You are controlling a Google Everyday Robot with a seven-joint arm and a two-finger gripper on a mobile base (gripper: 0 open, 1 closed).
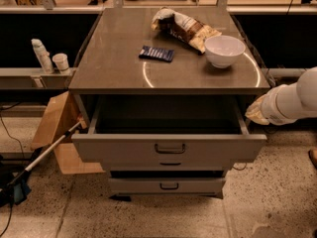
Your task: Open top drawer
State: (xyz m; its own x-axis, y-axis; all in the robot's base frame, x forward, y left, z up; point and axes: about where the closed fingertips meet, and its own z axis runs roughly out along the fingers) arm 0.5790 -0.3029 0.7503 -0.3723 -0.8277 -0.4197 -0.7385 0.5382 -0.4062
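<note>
The top drawer (169, 142) stands pulled out from the cabinet, its deep box exposed. The gripper (253, 114) sits just beside the drawer's right side wall, near the rim. The loop handle (170, 148) lies below it and well to its left in the view. Whether the gripper is wide or closed cannot be told. Judgement: the opening step appears essentially complete, and the next move brings the gripper down and left, towards the drawer's front right corner.

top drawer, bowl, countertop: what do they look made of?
Top drawer: looks like painted sheet metal, matte grey, with thin folded edges. Bowl: likely glazed ceramic or plastic, glossy white. Countertop: smooth brown laminate or metal, semi-gloss, shows a ring-shaped light reflection. Gripper sits beside the drawer's right corner.
</note>
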